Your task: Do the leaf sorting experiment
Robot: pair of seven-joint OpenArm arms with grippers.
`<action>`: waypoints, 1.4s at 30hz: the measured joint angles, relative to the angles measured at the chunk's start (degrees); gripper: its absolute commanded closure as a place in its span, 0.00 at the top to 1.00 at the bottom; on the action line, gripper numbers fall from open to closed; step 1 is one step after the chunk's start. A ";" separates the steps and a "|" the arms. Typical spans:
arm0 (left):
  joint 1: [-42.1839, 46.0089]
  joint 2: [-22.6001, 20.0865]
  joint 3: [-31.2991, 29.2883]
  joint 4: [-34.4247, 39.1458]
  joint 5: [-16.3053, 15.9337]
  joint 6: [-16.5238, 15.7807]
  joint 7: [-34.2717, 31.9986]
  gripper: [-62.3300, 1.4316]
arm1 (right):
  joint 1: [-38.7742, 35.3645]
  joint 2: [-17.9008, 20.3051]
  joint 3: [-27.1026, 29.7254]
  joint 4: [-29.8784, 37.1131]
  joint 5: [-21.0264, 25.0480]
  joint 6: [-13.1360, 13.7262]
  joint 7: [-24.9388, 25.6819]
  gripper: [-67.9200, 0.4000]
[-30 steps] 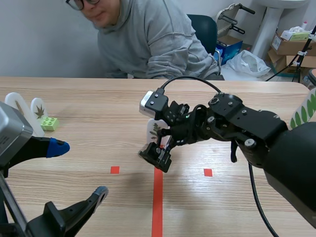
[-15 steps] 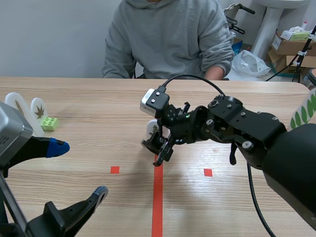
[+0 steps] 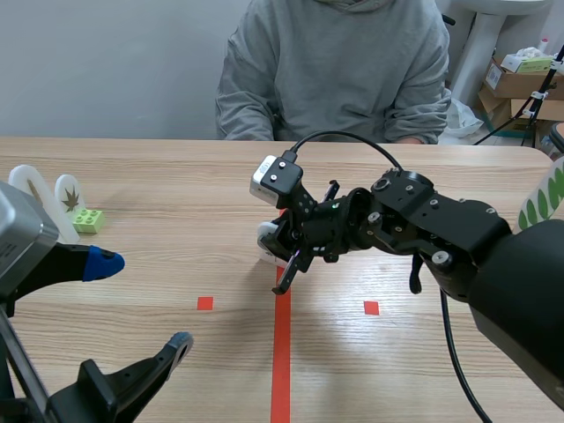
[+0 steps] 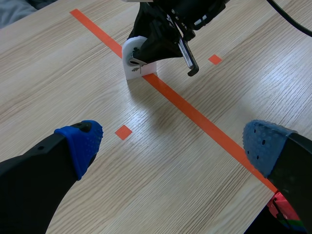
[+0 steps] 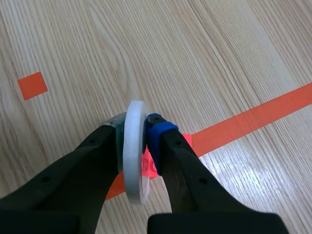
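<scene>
Looking down past your right claw point(image 5: 134, 127), you find it clamped on the tile point(image 5: 135, 161). A grey pad point(image 5: 115, 126) presses one face and a blue pad point(image 5: 157, 129) the other, and between them the tile shows edge-on as a thick white slab with a rounded rim. In the left wrist view its face is white, arched at the top and square at the base, with a small dark leaf printed on it. It stands roughly upright over the orange line point(image 4: 195, 117) at mid-table, but you cannot tell whether its base touches the wood. Your left claw point(image 4: 173, 144) hangs low, well apart from it, fingers spread wide. Far off at your left, two more white leaf tiles point(image 3: 69, 194) stand just beside a green brick point(image 3: 88, 220). A person point(image 3: 335, 70) in a grey hoodie sits across the table point(image 3: 159, 176).
</scene>
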 measured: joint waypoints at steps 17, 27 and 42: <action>0.00 0.02 0.00 0.00 0.00 0.00 0.02 0.99 | -2.01 2.62 2.75 3.74 8.09 -3.43 -5.38 0.03; 0.00 0.02 0.00 0.00 0.00 0.02 0.00 0.99 | -13.27 13.97 21.92 17.20 19.26 -7.54 -15.52 0.03; 0.00 0.00 0.00 0.00 0.00 0.02 0.00 0.99 | -20.57 14.91 48.83 16.90 18.36 -10.71 -18.14 0.03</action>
